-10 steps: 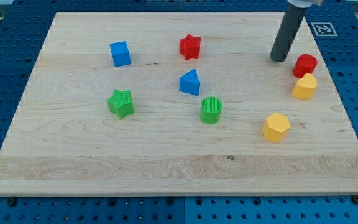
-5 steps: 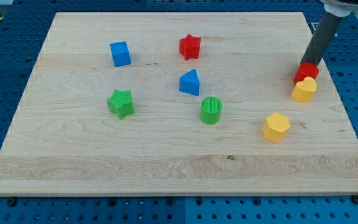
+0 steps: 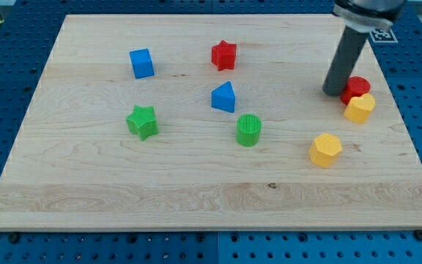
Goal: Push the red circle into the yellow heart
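Observation:
The red circle (image 3: 357,88) sits near the board's right edge, touching the yellow heart (image 3: 360,108), which lies just below it. My tip (image 3: 333,92) is down on the board right at the red circle's left side, close to or touching it. The dark rod rises from there toward the view's top.
A yellow hexagon (image 3: 325,149) lies below and left of the heart. A green cylinder (image 3: 248,130), blue triangle (image 3: 224,97), red star (image 3: 224,54), blue cube (image 3: 141,63) and green star (image 3: 142,121) spread across the wooden board (image 3: 196,191).
My tip swung from the circle's left to above it, pushed it down against the heart, then came back to its left side. The circle and heart shifted slightly.

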Controlling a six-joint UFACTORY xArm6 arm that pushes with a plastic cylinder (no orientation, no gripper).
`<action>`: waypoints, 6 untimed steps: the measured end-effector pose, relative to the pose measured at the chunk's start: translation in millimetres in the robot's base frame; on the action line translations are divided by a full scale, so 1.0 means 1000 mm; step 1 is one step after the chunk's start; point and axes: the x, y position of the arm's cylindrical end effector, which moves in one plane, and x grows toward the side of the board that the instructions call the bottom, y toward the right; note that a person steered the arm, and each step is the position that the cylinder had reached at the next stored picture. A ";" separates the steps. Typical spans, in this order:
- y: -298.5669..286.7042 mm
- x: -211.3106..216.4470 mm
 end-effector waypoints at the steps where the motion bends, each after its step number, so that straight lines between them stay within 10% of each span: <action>1: 0.000 0.010; 6: -0.029 0.008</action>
